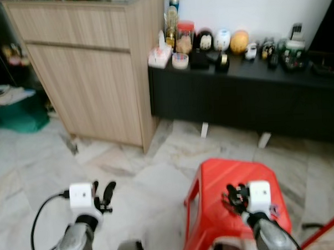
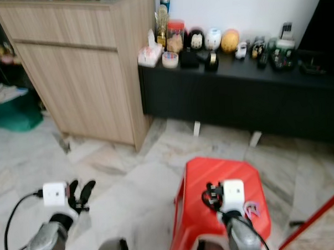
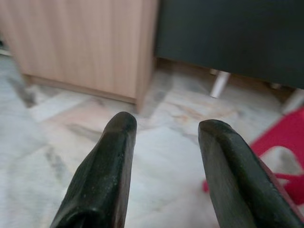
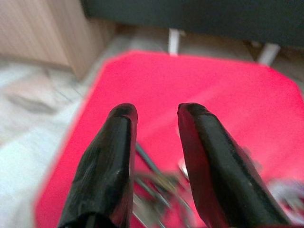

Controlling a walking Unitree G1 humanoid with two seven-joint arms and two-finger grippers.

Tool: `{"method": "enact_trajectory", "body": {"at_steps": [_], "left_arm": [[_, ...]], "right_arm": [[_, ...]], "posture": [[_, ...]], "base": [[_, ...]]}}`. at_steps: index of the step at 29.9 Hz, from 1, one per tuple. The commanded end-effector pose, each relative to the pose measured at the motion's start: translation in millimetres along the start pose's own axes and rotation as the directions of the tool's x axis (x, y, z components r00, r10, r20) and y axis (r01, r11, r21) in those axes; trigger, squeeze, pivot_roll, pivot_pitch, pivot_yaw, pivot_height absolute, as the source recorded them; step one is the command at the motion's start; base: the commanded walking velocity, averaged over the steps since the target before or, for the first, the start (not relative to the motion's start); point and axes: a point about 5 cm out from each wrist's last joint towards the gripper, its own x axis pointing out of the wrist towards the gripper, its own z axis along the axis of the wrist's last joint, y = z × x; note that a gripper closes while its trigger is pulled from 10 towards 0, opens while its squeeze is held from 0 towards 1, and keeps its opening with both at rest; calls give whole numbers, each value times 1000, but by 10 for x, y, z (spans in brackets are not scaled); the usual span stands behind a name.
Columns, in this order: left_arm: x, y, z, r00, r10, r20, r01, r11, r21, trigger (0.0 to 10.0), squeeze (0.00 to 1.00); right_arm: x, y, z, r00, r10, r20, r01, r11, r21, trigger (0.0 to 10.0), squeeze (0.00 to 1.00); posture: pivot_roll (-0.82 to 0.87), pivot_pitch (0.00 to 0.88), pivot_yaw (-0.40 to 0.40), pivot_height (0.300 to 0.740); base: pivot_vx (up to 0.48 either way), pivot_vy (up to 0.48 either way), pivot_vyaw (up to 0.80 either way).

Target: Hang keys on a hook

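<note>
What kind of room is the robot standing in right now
Probably a living area in a home: a marble-tiled floor, a wooden cabinet, a low black console crowded with jars and trinkets, and a red plastic stool.

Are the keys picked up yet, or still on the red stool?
Still down: the metal keys lie on the red plastic stool, between the open right hand's fingers.

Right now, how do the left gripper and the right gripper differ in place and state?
The left gripper hangs over bare marble floor; the right gripper is over the red stool. The left fingers hold nothing; between the right fingers lie blurred keys. Both are open, with black fingers.
</note>
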Motion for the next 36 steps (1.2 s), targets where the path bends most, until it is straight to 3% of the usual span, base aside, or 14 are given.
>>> {"method": "enact_trajectory", "body": {"at_steps": [1, 11, 36], "left_arm": [[-29, 25, -24, 1000, 1, -21, -1, 1000, 9, 10000, 0], [-19, 36, 2, 1000, 11, -8, -11, 1000, 4, 10000, 0], [-88, 66, -34, 999, 24, -31, -23, 1000, 17, 10000, 0]], "right_arm": [[-7, -16, -51, 999, 1, -37, -2, 1000, -12, 10000, 0], [48, -57, 22, 999, -21, -25, 20, 1000, -16, 10000, 0], [106, -130, 67, 996, -82, -29, 82, 997, -11, 10000, 0]], "posture": [[70, 0, -48, 586], [71, 0, -49, 586], [102, 0, -63, 586]], "base": [[0, 0, 0], [0, 0, 0], [215, 0, 0]]}}
